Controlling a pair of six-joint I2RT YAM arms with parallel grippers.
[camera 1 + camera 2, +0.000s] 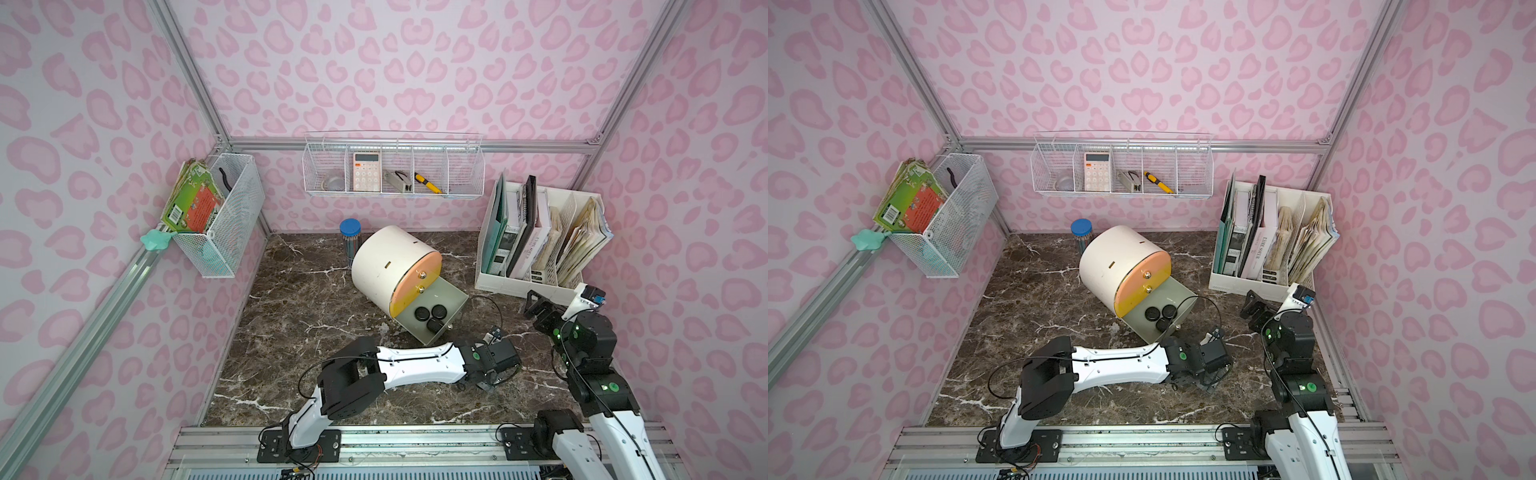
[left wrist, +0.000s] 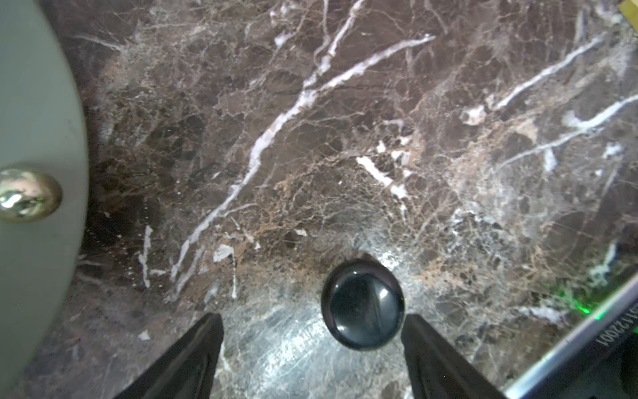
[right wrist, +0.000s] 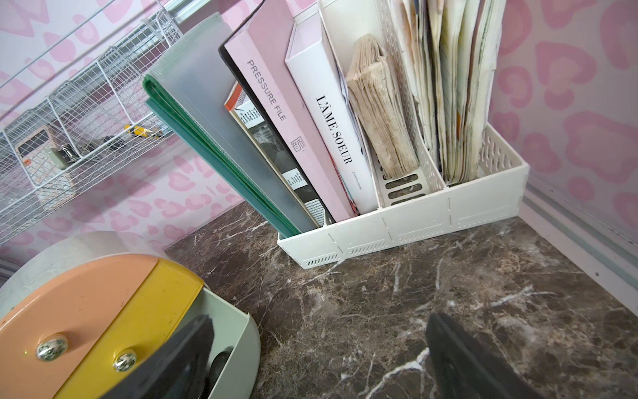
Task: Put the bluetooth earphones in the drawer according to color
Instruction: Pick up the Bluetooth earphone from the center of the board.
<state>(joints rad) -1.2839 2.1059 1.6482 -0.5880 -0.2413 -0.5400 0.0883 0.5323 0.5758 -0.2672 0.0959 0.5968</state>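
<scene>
Both claws spread; left claw (image 2: pixel 312 317) flanks black earphone (image 2: pixel 362 304), right claw (image 3: pixel 319 319) near drawer (image 3: pixel 238 349).

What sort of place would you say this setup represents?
Probably a mock desk or study corner inside a robot test booth: a file rack of books and folders, a wall-hung wire basket holding a calculator, and aluminium framing around pink-patterned walls.

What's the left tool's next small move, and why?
Probably ease the left tool forward and close on the glossy black oval earphone case: it lies on the marble table partly between its open fingers, and the grey-green drawer stands open with black cases inside.
</scene>
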